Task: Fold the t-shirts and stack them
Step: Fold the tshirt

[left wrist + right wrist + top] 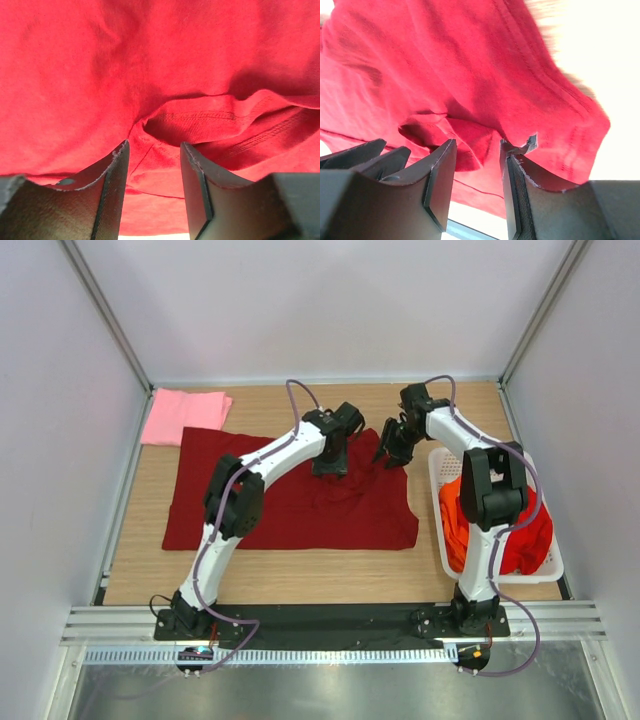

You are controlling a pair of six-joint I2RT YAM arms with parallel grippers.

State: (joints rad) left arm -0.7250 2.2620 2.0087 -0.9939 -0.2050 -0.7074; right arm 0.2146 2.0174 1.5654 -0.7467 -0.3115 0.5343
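A: From above, where does the cloth lie?
B: The maroon t-shirt (290,505) is spread flat across the middle of the surface (250,405). The pink t-shirt (185,415) sits folded at the far left and meets the maroon one's far left corner. The orange t-shirt (455,515) and the bright red t-shirt (530,535) are heaped in the white basket (530,578) on the right.
A: Any room to move?
B: There is bare wood along the far edge, and a narrow strip between the maroon shirt's right edge and the basket. The left end effector (330,465) is down on the shirt's far middle. The right end effector (392,452) is at its far right corner.
A: And the left wrist?
B: It is released. The jaws stand apart, with a stitched fold of the shirt puckered just past the tips.
A: Right wrist?
B: It is released too, jaws astride a small raised fold. The shirt's hemmed edge runs diagonally on the right, and beyond it everything is washed-out bright.
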